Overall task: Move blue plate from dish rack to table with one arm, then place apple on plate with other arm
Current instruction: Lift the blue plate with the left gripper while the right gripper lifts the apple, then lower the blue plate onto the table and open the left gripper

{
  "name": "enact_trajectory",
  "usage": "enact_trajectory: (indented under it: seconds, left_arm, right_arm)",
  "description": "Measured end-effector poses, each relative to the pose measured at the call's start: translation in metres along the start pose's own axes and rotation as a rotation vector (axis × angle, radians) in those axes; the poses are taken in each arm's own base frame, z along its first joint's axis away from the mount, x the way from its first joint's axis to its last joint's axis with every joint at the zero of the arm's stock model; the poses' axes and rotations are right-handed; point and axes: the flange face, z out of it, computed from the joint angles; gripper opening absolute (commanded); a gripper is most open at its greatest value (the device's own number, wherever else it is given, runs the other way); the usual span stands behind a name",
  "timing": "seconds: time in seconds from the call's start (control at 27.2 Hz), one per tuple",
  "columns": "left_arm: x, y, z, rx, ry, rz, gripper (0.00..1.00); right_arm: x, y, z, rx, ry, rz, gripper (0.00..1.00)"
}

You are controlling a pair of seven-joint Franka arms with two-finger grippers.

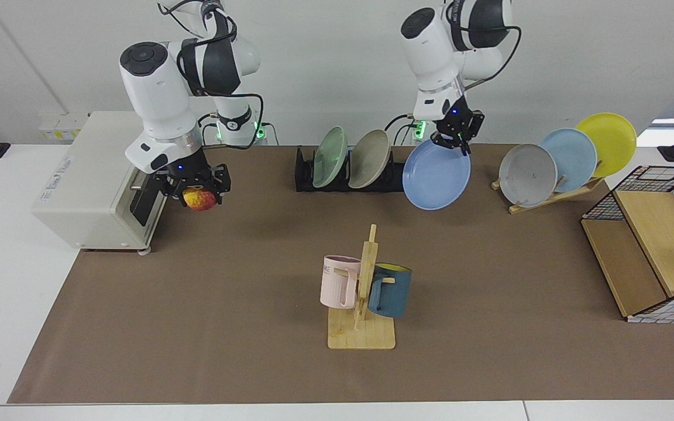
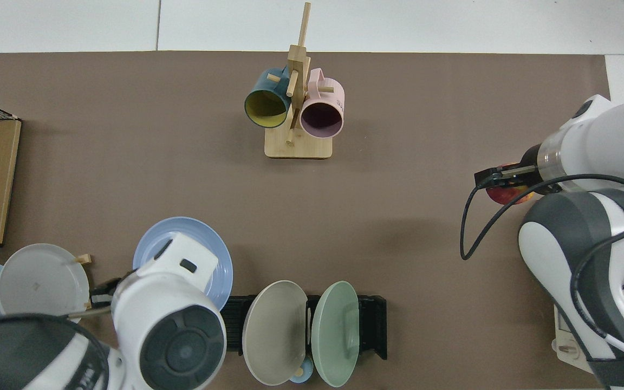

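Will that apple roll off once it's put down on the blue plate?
Possibly. The apple, held in the right gripper, looks round, so it may wobble or roll. The blue plate, pinched at its edge by the left gripper, has a shallow rim that would probably catch it.

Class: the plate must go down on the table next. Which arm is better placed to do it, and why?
The left. Its gripper already grips the blue plate by the rim, lifted clear of the dish rack. The right gripper is busy holding the apple.
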Motion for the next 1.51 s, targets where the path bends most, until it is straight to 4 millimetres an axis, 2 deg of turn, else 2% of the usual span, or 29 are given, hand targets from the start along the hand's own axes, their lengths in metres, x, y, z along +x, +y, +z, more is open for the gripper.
enact_trajectory:
  seconds: [0.11, 0.18, 0.29, 0.4, 0.55, 0.77, 0.92, 1.18, 1.36, 1.51]
  left_arm:
    - [0.039, -0.008, 0.023, -0.147, -0.045, -0.103, 0.0]
    - [0.054, -0.013, 0.038, -0.231, -0.073, -0.168, 0.0]
    - [0.067, -0.012, 0.05, -0.349, -0.109, -0.252, 0.0]
    - [0.069, -0.004, 0.052, -0.44, -0.129, -0.303, 0.0]
    - [0.062, 0.019, 0.055, -0.505, -0.152, -0.362, 0.0]
    - [0.035, 0.096, 0.076, -0.533, -0.175, -0.418, 0.0]
    - [0.021, 0.127, 0.093, -0.535, -0.2, -0.406, 0.0]
    - [-0.006, 0.147, 0.111, -0.526, -0.218, -0.367, 0.0]
    - [-0.028, 0.16, 0.114, -0.514, -0.231, -0.339, 0.0]
    - [-0.033, 0.164, 0.114, -0.52, -0.227, -0.334, 0.0]
  right_arm:
    - [-0.001, 0.0, -0.002, 0.0, -0.01, 0.0, 0.0]
    - [-0.001, 0.0, -0.003, -0.001, -0.017, 0.0, 0.0]
    - [-0.001, 0.001, -0.005, -0.001, -0.02, 0.001, 0.0]
    - [-0.001, 0.0, -0.005, 0.0, -0.021, 0.001, 0.0]
    - [-0.002, -0.001, -0.005, 0.0, -0.024, -0.002, 0.0]
    - [-0.003, -0.003, -0.004, 0.0, -0.029, -0.004, 0.0]
    - [-0.003, -0.003, -0.001, 0.0, -0.035, -0.004, 0.0]
    - [-0.008, -0.003, 0.013, -0.001, -0.065, -0.005, 0.0]
    - [-0.011, -0.004, 0.022, -0.001, -0.084, -0.007, 0.0]
    - [-0.012, -0.008, 0.024, -0.001, -0.088, -0.015, 0.0]
